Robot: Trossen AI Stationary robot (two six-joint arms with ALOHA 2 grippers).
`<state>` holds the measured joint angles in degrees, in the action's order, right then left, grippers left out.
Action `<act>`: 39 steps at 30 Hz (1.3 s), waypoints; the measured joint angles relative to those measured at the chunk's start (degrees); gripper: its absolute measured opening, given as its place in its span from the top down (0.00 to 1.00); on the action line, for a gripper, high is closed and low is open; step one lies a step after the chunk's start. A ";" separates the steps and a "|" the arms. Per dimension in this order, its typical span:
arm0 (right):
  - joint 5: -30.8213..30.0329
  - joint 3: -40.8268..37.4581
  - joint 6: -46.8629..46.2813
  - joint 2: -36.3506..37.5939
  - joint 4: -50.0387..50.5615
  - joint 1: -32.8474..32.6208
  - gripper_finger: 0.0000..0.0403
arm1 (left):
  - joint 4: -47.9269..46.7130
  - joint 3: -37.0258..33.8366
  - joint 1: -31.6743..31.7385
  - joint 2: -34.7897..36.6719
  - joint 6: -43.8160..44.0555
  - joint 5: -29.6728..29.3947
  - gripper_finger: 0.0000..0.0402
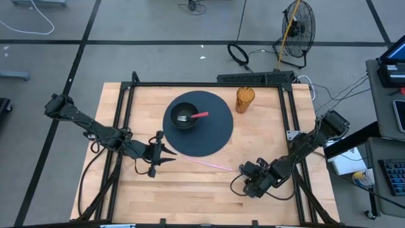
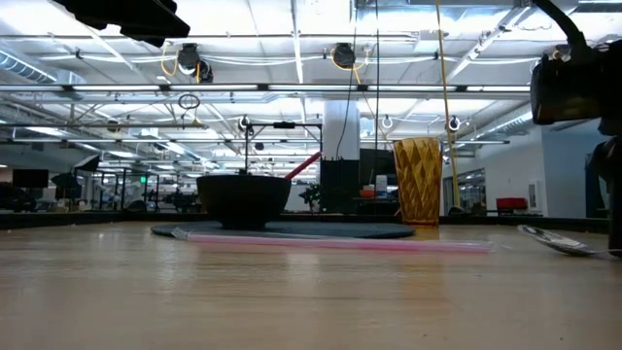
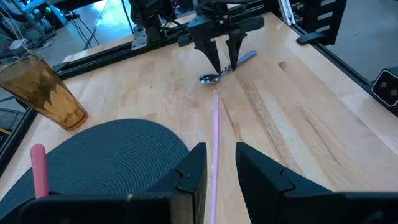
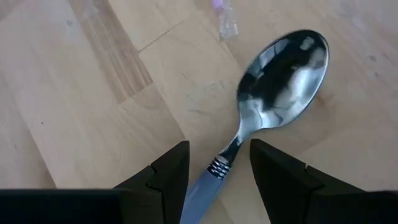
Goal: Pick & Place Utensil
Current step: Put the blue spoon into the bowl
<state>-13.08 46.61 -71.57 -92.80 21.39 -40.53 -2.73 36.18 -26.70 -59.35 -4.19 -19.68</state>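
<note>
spoon (image 4: 273, 93): shiny bowl, handle probably blue | right claw (image 4: 217, 171) astride handle

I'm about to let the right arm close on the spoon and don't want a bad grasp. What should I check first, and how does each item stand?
1. Right gripper open: ok.
2. Spoon handle between its fingers: ok, neck sits in the gap.
3. Spoon lying flat on the table: ok.
4. Pink straw clear of the grasp: ok, its tip ends just short of the spoon's head.
5. Left gripper out of the way: ok, open and well back near the mat.
6. Fingers low enough: ok.
</note>
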 joint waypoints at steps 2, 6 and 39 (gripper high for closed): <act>0.48 -0.02 1.59 -0.04 0.24 0.00 0.59 | 0.03 -0.01 0.00 0.00 0.00 0.00 0.78; 2.52 -0.04 5.12 -0.15 2.86 0.02 0.62 | 0.01 -0.02 0.00 0.00 0.09 0.00 0.78; 4.48 -0.18 33.07 -0.20 0.42 6.17 0.90 | 0.01 -0.01 0.00 0.00 0.35 -0.01 0.78</act>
<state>-8.60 46.43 -38.49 -92.99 21.80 -34.36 -2.72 36.18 -26.70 -59.35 -3.84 -19.69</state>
